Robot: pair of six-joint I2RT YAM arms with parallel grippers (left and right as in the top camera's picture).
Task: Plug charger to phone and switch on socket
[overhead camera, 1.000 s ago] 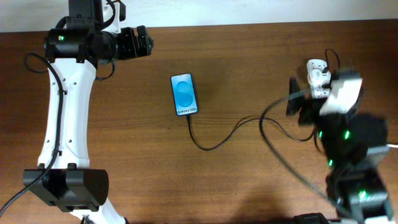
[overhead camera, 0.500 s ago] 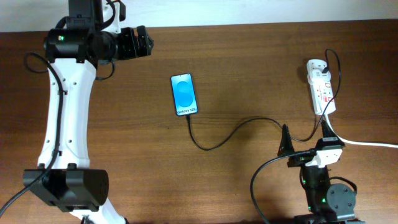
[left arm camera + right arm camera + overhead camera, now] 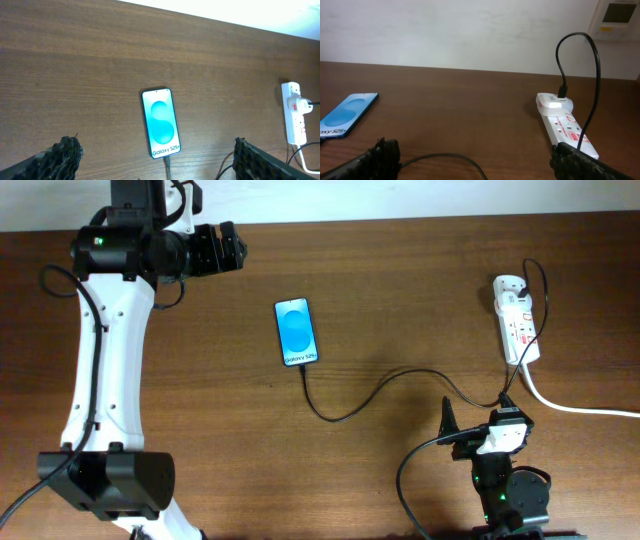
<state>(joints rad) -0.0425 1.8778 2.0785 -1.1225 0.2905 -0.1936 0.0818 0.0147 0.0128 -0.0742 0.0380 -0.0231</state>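
Observation:
The phone (image 3: 297,332) lies flat mid-table with its blue screen lit; it also shows in the left wrist view (image 3: 161,123) and the right wrist view (image 3: 347,116). The thin black charger cable (image 3: 360,402) runs from the phone's near end in a curve to the white socket strip (image 3: 516,320) at the right. Its tip sits in the phone's port (image 3: 167,161). A white adapter is in the socket (image 3: 565,122). My left gripper (image 3: 236,248) is open and empty, far left of the phone. My right gripper (image 3: 476,420) is open and empty, near the front edge, below the socket.
The socket's thick white cord (image 3: 580,408) runs off the right edge. A white wall borders the table's far side (image 3: 470,30). The left arm's white links (image 3: 100,350) stretch along the left side. The right arm's base (image 3: 510,490) sits at the front right.
My right arm has pulled back from over the socket to the table's front edge and folded down. The left arm, phone and cable have not moved.

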